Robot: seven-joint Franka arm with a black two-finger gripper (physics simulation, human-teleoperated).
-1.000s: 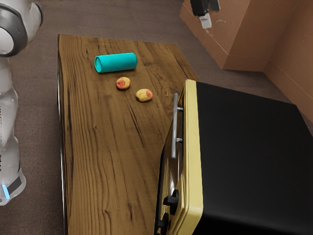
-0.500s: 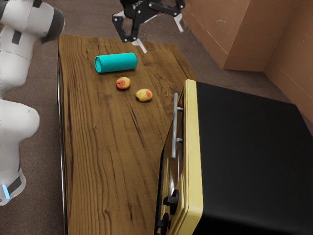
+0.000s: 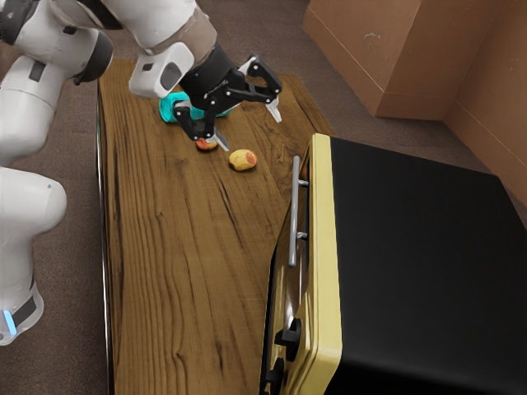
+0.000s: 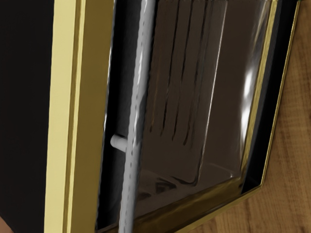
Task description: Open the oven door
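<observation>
Oven (image 3: 428, 263) cut off; gripper (image 3: 250, 132) partly hides cylinder (image 3: 170, 108).

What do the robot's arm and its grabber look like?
The arm is smooth, white and rounded, with dark grey bands at some joints and a glowing blue light low down. The gripper is black, with bent, jointed fingers dotted with little silvery spots, and pale grey fingertips.

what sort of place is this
Likely a kitchen-style robot test area in simulation: there is a black-and-yellow oven with a bar handle, a wood-grain table, and a white jointed arm.
</observation>
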